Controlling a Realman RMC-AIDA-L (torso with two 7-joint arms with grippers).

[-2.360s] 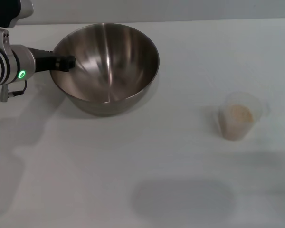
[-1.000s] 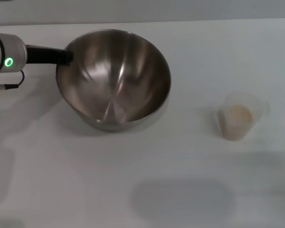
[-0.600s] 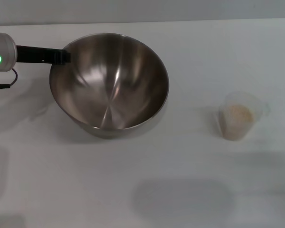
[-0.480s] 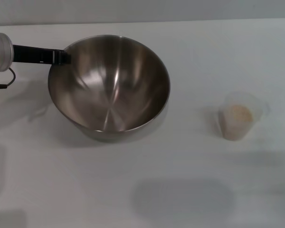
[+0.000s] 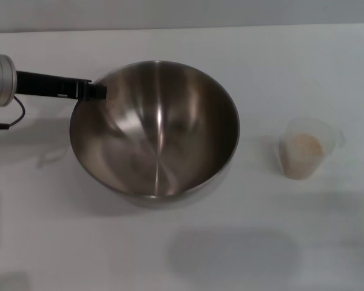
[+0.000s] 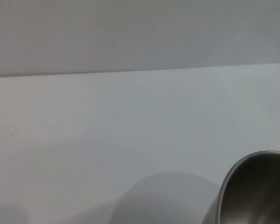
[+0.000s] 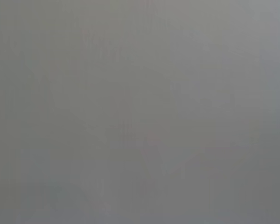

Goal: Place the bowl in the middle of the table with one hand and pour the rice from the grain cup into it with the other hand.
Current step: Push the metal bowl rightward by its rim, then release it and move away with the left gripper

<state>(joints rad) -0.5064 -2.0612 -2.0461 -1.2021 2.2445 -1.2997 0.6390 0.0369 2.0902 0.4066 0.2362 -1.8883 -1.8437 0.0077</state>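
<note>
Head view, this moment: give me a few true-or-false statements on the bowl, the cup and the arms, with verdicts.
1. The left tool is at the bowl's rim. True.
2. The bowl holds rice. False: its inside is bare; the rice is in the cup.
3. The cup stands upright on the table, to the right of the bowl and apart from it. True.
4. The right tool grips the cup. False: nothing touches the cup, and no right arm shows in the head view.
5. The cup lies tipped on its side. False: it is upright.
</note>
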